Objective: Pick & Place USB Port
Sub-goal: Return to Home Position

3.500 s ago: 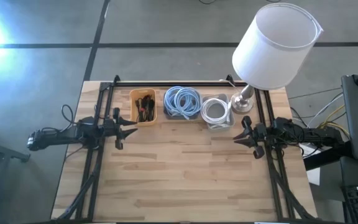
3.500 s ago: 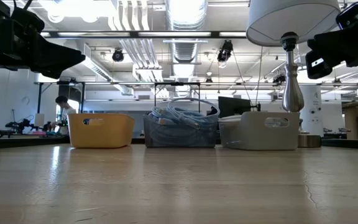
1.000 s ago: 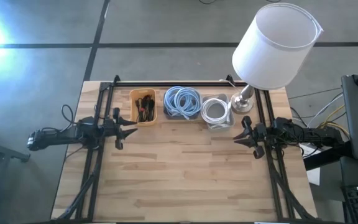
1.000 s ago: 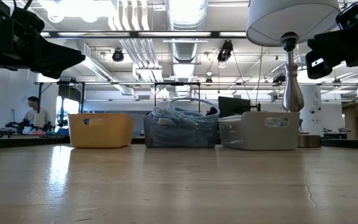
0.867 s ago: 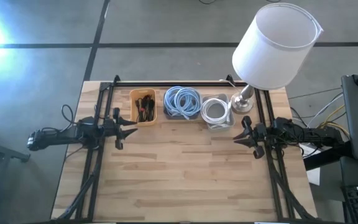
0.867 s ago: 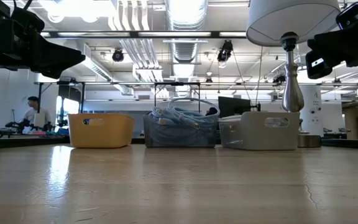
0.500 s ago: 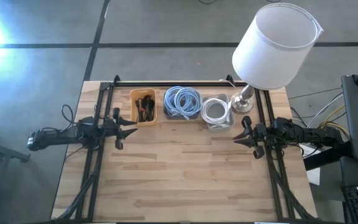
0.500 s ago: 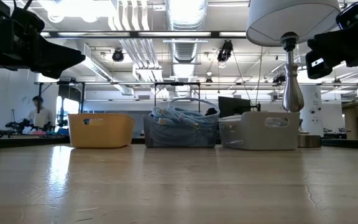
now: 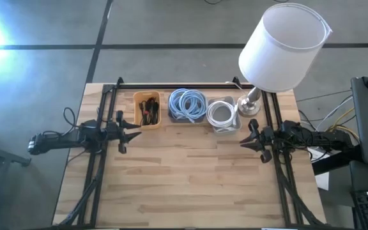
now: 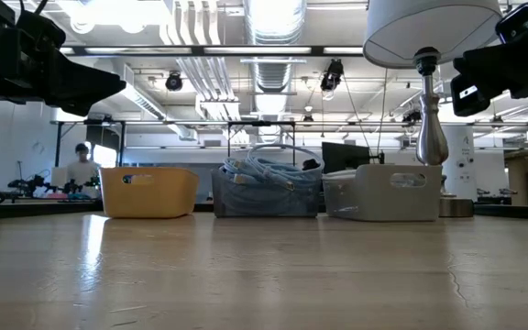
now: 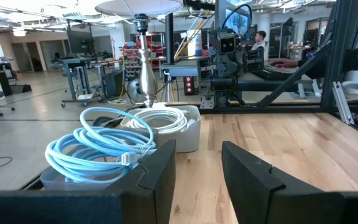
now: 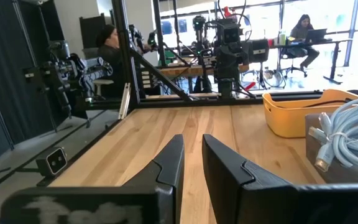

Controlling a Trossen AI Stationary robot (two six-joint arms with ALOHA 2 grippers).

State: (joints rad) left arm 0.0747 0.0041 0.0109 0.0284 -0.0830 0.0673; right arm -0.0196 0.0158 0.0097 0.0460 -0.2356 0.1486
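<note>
With the left gripper (image 9: 130,131) and right gripper (image 9: 246,142) at the table's (image 9: 190,172) sides, jaws slightly apart and empty, the heaped blue cable (image 9: 188,104) could spring out of its bin (image 10: 266,197).

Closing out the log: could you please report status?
Left end effector open, empty, parked left; right end effector nearly shut, empty, parked right. Light-blue coiled cables in dark bin, white coiled cable in grey bin. White-shaded lamp beside it.
</note>
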